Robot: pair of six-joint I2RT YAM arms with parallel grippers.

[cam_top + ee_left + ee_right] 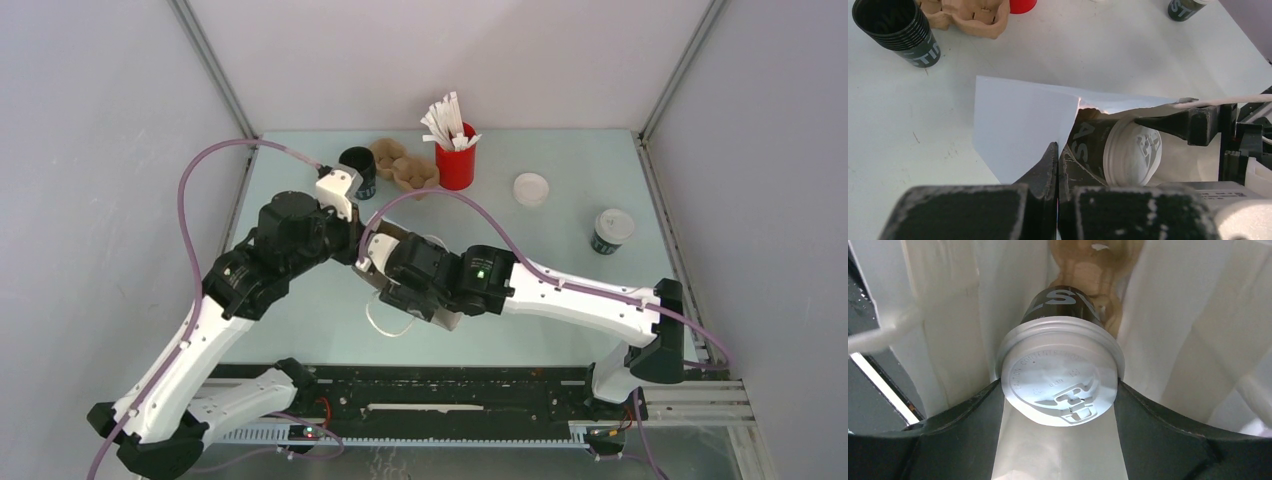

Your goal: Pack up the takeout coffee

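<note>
Currently: my right gripper (1059,386) is closed partway on the takeout coffee (1060,305), one finger on each side of its white lid, both touching the rim. The cup is inside the mouth of the white paper bag (1018,120), which is held up off the table (560,240). My left gripper (1057,152) is fully closed, pinching the bag's paper edge just beside the cup and holding the mouth open.

Key relation: the cup's long axis runs straight out from my right fingers and along the bag's length, lid toward my right wrist, base pointing into the bag. A brown pulp carrier (1083,270) sits deeper in, directly beyond the base. I cannot tell whether the base touches it.

Bag walls pass close on both sides of the lid.

Judgement: insertion under way, not finished. The next move should be a push along that same axis, base first toward the carrier. Risk: a finger catching the paper wall, or the lid popping under side pressure.

Note: a second lidded cup (612,230) stands well apart at the table's right side, nearer my right arm
</note>
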